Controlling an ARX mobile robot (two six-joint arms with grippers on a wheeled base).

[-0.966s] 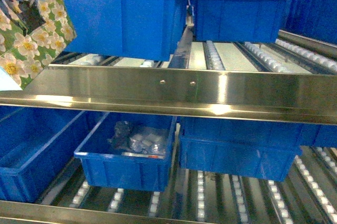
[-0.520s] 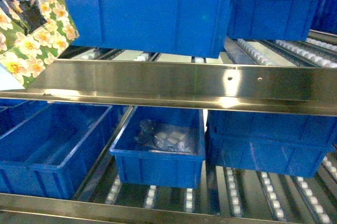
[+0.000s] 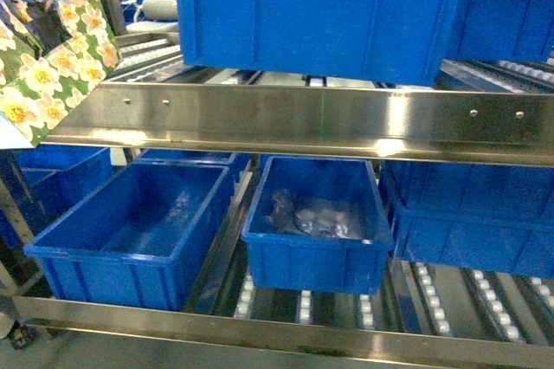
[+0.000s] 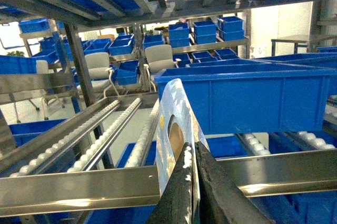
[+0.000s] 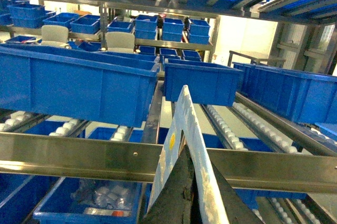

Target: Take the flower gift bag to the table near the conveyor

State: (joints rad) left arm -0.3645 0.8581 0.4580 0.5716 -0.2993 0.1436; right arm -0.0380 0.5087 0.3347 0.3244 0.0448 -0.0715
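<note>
The left gripper point(image 4: 192, 151) is pinching the flower gift bag point(image 4: 176, 103) edge-on between two dark, scuffed fingers. Its jaws are pressing flat on the thin paper just below the oval handle hole. The bag is standing upright above the fingers, its pale side curving slightly. In the head view the same bag point(image 3: 52, 48) is hanging in the air at the upper left, in front of the shelving, showing glossy daisies and a dark figure.

The right gripper point(image 5: 188, 153) is likewise closing its dark fingers on a thin pale paper sheet point(image 5: 184, 124) with a yellow spot. Whether that is a second bag I cannot tell.

Just behind the bag a broad brushed-steel rail point(image 3: 303, 122) is running across, shiny and riveted. Below it two open blue plastic bins are sitting side by side: a wide one point(image 3: 130, 230), and a narrower one point(image 3: 316, 248) holding crumpled clear packets point(image 3: 312, 217). They are resting on the conveyor point(image 3: 433, 308), rows of small white rollers between steel strips. Above the rail a large smooth blue bin point(image 3: 320, 14) is sitting. Farther back, more roller tracks point(image 4: 100, 134) are sloping away towards pale chairs point(image 4: 100, 69) and stacked blue bins.
</note>
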